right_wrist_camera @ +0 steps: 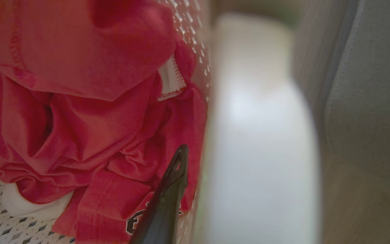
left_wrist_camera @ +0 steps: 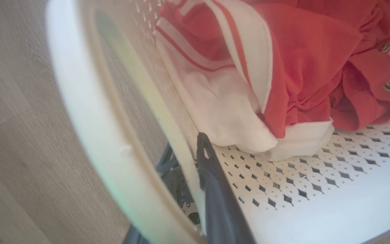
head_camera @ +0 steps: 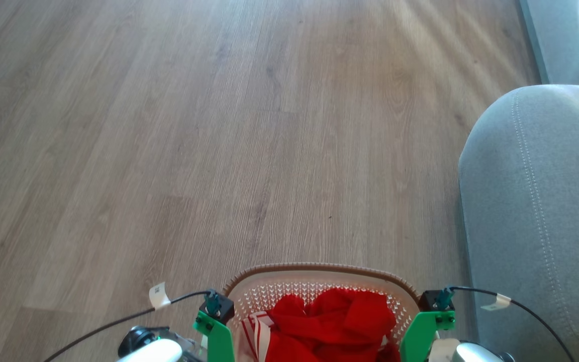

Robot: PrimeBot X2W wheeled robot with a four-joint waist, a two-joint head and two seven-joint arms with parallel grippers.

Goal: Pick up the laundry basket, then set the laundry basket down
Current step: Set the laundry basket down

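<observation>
The laundry basket (head_camera: 319, 267), white with perforated walls and a brown braided rim, sits at the bottom centre of the head view between my two green wrist mounts. It holds red clothes (head_camera: 340, 317) and a red-and-white striped piece (left_wrist_camera: 215, 51). My left gripper (left_wrist_camera: 185, 150) is shut on the basket's left wall (left_wrist_camera: 168, 112), one dark finger (left_wrist_camera: 215, 196) inside and one outside. My right gripper (right_wrist_camera: 203, 162) grips the right side: one finger (right_wrist_camera: 169, 193) lies inside against the red clothes (right_wrist_camera: 80, 101), the other is hidden behind the blurred white handle (right_wrist_camera: 259, 142). Whether the basket touches the floor I cannot tell.
A grey sofa arm (head_camera: 536, 211) stands close on the right, right beside the basket's right handle, and also shows as the sofa (right_wrist_camera: 371, 101) in the right wrist view. Open wood floor (head_camera: 219, 125) stretches ahead and to the left. Thin black cables (head_camera: 118, 319) trail from both wrists.
</observation>
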